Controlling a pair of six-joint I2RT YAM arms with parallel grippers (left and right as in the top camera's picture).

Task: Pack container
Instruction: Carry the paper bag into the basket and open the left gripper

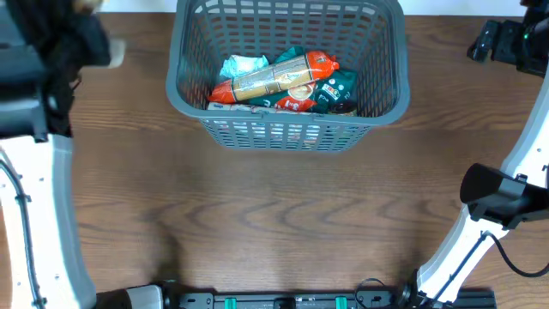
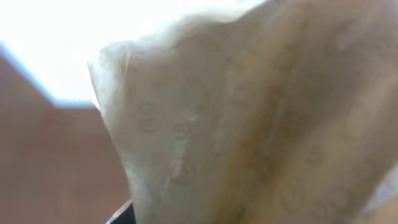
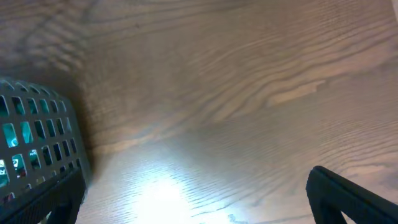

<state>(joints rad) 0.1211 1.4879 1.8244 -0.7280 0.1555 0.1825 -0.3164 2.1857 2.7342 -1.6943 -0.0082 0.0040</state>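
container [image 1: 287, 133] sits at the far middle of the desk [image 1: 274, 223], upright, well apart from both arm bases.

inside so far, piled on the base: beige packet [image 1: 276, 79] lying across the top, orange packet [image 1: 302, 103] under it, green packet [image 1: 333, 89] to its right, pale blue packet [image 1: 243, 65] at the back left. overhead shows no loose items on the open desk.

left fingers [image 1: 86, 39]: blurred in overhead, off to the far left of the container. left wrist view is filled by a cream wrapper [image 2: 249, 124] with a faint ring print, pressed right up to the lens. probably gripped, but the fingers themselves aren't visible, so cannot tell.

right fingers [image 3: 348, 196]: both show, one at each lower corner, low over bare desk, container corner [image 3: 37, 149] off to the side. nothing visibly in them; spread wide.

judgement: mostly packed. the cream item looks like the one left to go in, then let go of it over the pile.
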